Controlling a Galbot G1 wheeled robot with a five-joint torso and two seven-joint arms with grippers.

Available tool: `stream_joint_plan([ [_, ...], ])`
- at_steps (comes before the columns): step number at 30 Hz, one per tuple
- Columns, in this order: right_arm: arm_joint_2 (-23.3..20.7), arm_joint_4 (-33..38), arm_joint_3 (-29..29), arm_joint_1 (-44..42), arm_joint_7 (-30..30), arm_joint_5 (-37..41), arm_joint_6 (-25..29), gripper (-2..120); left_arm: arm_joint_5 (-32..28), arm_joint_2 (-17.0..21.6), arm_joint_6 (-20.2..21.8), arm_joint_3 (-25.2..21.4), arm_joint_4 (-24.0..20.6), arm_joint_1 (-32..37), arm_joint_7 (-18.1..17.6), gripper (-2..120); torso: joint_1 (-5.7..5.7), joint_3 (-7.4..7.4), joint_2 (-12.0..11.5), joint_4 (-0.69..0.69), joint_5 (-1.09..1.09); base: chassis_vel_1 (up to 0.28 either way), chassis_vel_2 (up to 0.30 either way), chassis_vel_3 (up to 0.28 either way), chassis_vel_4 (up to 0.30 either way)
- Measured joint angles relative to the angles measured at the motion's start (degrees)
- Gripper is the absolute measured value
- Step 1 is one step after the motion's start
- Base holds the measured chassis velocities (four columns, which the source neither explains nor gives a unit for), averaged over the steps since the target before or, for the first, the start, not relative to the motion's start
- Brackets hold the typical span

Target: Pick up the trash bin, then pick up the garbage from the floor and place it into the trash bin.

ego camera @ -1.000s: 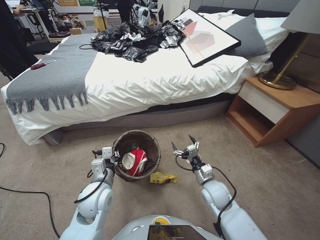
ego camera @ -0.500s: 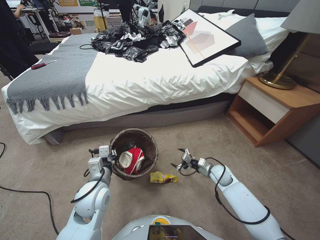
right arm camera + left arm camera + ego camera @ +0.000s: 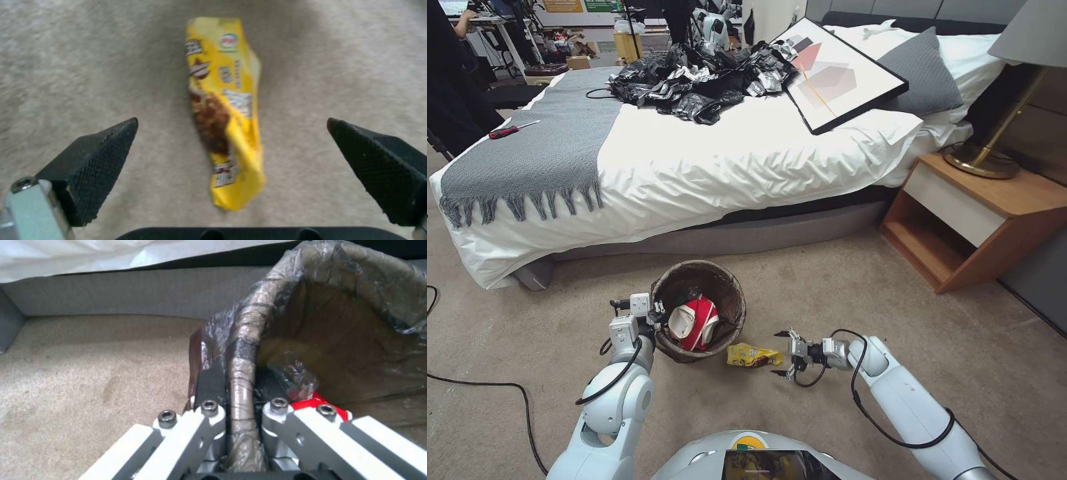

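Note:
The trash bin (image 3: 722, 275), lined with a dark brown bag, is held up above the beige carpet floor (image 3: 840, 280) before the bed. My left gripper (image 3: 658, 315) is shut on its near-left rim; in the left wrist view the left gripper (image 3: 240, 383) pinches the bag-wrapped rim of the bin (image 3: 356, 323). A crushed red-and-white cup (image 3: 694, 323) lies inside. A yellow snack wrapper (image 3: 754, 356), a piece of the garbage, lies on the carpet right of the bin. My right gripper (image 3: 782, 353) hangs open just right of it. In the right wrist view the right gripper (image 3: 231, 121) straddles the wrapper (image 3: 227, 100).
The bed (image 3: 694, 173) with a grey throw runs across the back, carrying a black-and-silver heap of bags (image 3: 700, 83) and a framed picture (image 3: 837, 73). A wooden nightstand (image 3: 974, 213) with a lamp stands at the right. A black cable (image 3: 500, 390) trails on the carpet at the left.
My right arm has come down and swung left, from beside the bin at rim height to just above the carpet at the yellow wrapper. The left gripper still holds the bin's rim.

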Motion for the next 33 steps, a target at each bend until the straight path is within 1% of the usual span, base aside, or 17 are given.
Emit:
stream_joint_plan([
  [3, 1.12, -2.18, 0.12, 0.10, -3.08, -2.48, 1.54, 100, 0.30, -0.03, 0.00, 0.14, 0.21, 0.07, 0.02, 4, 0.00, 0.00, 0.00, 0.00, 0.00, 0.000, 0.000, 0.000, 0.000],
  [8, 2.29, -4.09, -0.20, 0.72, -4.10, -4.33, 2.41, 100, 0.44, -0.04, -0.04, 0.27, 0.30, 0.07, 0.04, 4, 0.00, 0.00, 0.00, 0.00, 0.00, 0.000, 0.000, 0.000, 0.000],
  [12, 4.29, -6.98, -0.59, 1.91, -3.92, -5.76, 3.11, 100, 0.89, -0.30, -0.15, 0.58, 0.38, 0.27, 0.09, 4, 0.00, 0.00, 0.00, 0.01, 0.02, 0.000, 0.000, 0.000, 0.000],
  [17, 5.28, -9.65, -0.98, 3.03, -2.75, -6.58, 3.87, 100, 1.06, -0.32, -0.24, 0.59, 0.47, 0.39, 0.13, 4, 0.00, 0.00, 0.00, 0.00, 0.01, 0.000, 0.000, 0.000, 0.000],
  [20, 6.36, -12.79, -1.22, 4.23, -1.53, -7.22, 4.78, 100, 1.30, -0.49, -0.34, 0.75, 0.71, 0.46, 0.16, 4, 0.00, 0.00, 0.00, 0.00, 0.01, 0.000, 0.000, 0.000, 0.000],
  [25, 7.03, -14.25, -1.23, 4.84, -1.12, -7.57, 5.20, 100, 1.40, -0.56, -0.36, 0.84, 0.74, 0.47, 0.18, 4, 0.00, 0.00, 0.00, 0.00, 0.00, 0.000, 0.000, 0.000, 0.000],
  [28, 8.60, -17.41, -1.33, 6.03, 0.62, -8.24, 5.85, 96, 1.47, -0.54, -0.44, 0.78, 0.82, 0.59, 0.20, 4, 0.00, 0.00, 0.00, 0.00, 0.01, 0.000, 0.000, 0.000, 0.000],
  [29, 8.60, -17.41, -1.33, 6.03, 0.62, -8.24, 5.85, 96, 1.47, -0.54, -0.44, 0.78, 0.82, 0.59, 0.20, 4, 0.00, 0.00, 0.00, 0.00, 0.01, 0.000, 0.000, 0.000, 0.000],
  [33, 9.39, -19.23, -1.63, 6.70, 1.34, -8.49, 6.95, 78, 1.61, -0.57, -0.65, 0.73, 0.98, 0.84, 0.29, 4, 0.00, 0.00, 0.00, 0.00, 0.01, 0.000, 0.000, 0.000, 0.000],
])
